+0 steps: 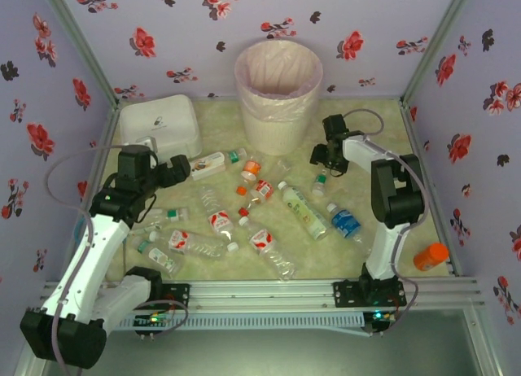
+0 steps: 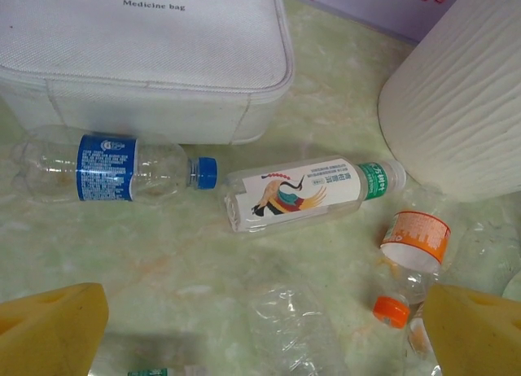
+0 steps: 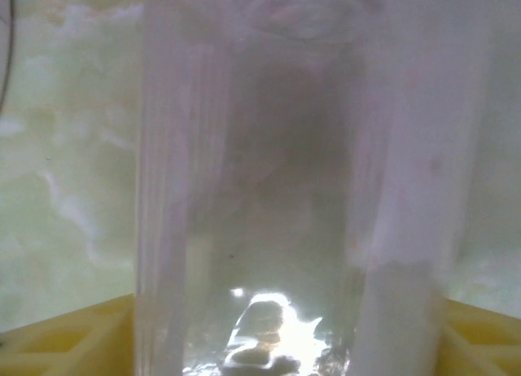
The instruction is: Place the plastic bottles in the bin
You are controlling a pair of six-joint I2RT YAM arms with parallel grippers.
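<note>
Nearest in, my left claw (image 2: 264, 301) gapes fully wide, its two yellow pads (image 2: 49, 331) far apart and holding nothing, over the pale green marbled table (image 2: 187, 262). My right claw (image 3: 289, 303) straddles one clear bottle (image 3: 293, 164), a pad at each side. Gripping or not, I can't tell.

Further out, the plastic bottles (image 1: 264, 242) lie scattered. I count about fourteen, thin and see-through, several crumpled. Under my left wrist there are several, among them a blue-labelled bottle (image 2: 106, 166), a white-labelled bottle (image 2: 305, 193), an orange-labelled bottle (image 2: 413, 242) and a crushed clear bottle (image 2: 293, 331).

Far back sits one white fabric medicine bag (image 2: 138, 50), rounded-square. Beside it is the one bin (image 1: 277, 107), round, pale pink and ribbed, with a thin pink liner (image 1: 281, 50).
</note>
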